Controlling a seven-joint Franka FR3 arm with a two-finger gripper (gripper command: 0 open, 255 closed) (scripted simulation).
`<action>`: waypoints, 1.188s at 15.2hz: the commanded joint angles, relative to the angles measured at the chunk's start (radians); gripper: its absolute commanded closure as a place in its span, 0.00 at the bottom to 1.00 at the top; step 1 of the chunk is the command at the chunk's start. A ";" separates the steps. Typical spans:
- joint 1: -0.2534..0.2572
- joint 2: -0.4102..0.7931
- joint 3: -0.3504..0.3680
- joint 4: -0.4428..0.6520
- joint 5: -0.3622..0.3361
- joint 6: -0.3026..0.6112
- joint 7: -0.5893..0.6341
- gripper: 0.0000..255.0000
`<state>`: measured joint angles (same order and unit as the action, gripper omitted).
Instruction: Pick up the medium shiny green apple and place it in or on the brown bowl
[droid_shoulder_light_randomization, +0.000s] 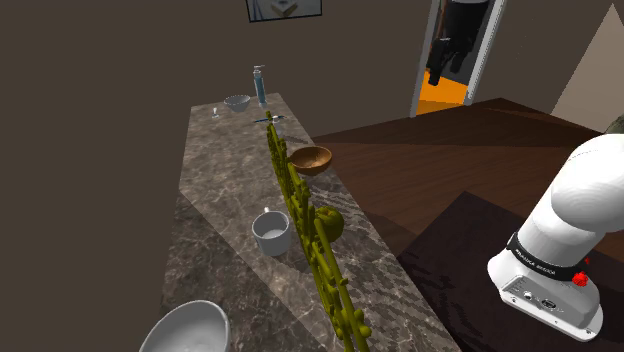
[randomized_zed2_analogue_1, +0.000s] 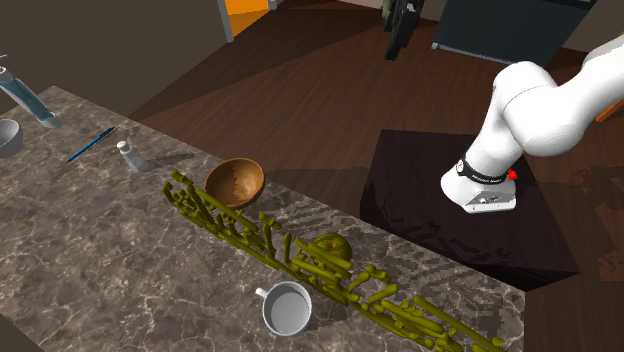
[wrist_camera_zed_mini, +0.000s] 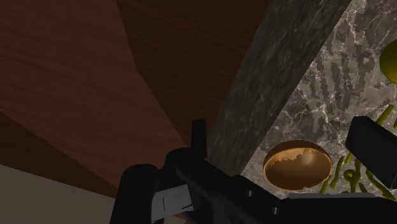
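Shoulder view, centre: the apple (droid_shoulder_light_randomization: 330, 225), just beside the vine (droid_shoulder_light_randomization: 322, 265), is best approached from straight above, the fingers (wrist_camera_zed_mini: 372, 149) being seen apart and empty.

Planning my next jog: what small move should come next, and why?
Probably swing the gripper over the counter toward the green apple: it hangs above the wooden floor, off the counter, while the apple lies beside the green twiggy strand, apart from the brown bowl.
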<state>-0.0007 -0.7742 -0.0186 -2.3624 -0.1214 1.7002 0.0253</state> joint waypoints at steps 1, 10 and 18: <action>0.000 0.000 0.000 0.000 0.000 0.000 0.000 0.00; 0.070 0.149 0.124 -0.065 0.086 0.156 0.132 0.00; 0.125 0.346 0.235 -0.054 0.141 0.298 0.245 0.00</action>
<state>0.1170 -0.4557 0.2016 -2.4169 0.0133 1.9760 0.2539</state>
